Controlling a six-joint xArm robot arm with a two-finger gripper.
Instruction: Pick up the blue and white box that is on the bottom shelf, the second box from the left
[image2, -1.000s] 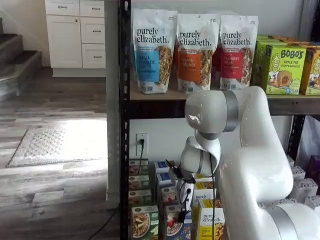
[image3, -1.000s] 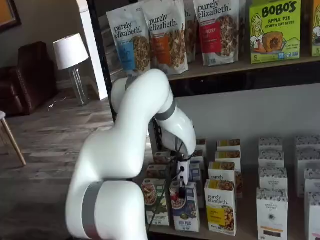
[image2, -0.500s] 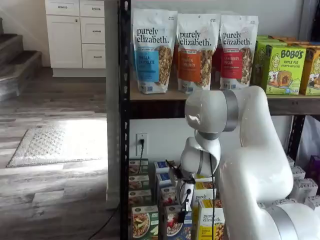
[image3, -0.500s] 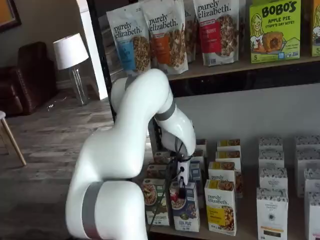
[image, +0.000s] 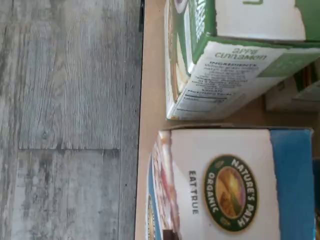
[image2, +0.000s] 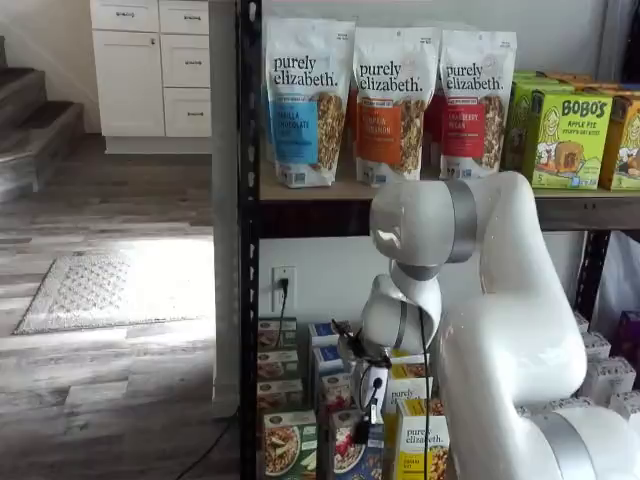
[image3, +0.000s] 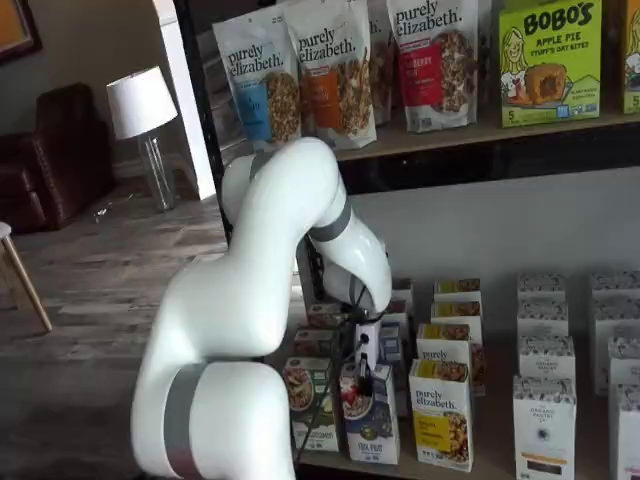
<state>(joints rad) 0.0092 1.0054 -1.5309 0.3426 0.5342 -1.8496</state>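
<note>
The blue and white box (image3: 368, 428) stands at the front of the bottom shelf (image3: 494, 425), picturing a bowl with red berries. It shows in both shelf views (image2: 350, 452). The wrist view looks straight down on its white and blue top (image: 230, 192) with the round Nature's Path logo. My gripper (image3: 364, 376) hangs right over the box's top edge, and its black fingers also show in a shelf view (image2: 362, 430). No gap between the fingers can be made out, and whether they touch the box is unclear.
A green box (image3: 311, 402) stands just left of the blue one, and it shows in the wrist view (image: 235, 65). A yellow-and-white purely elizabeth box (image3: 442, 415) stands just right. More boxes stand behind. The upper tier (image2: 300, 190) holds granola bags. Wood floor (image: 70, 120) lies beyond the shelf edge.
</note>
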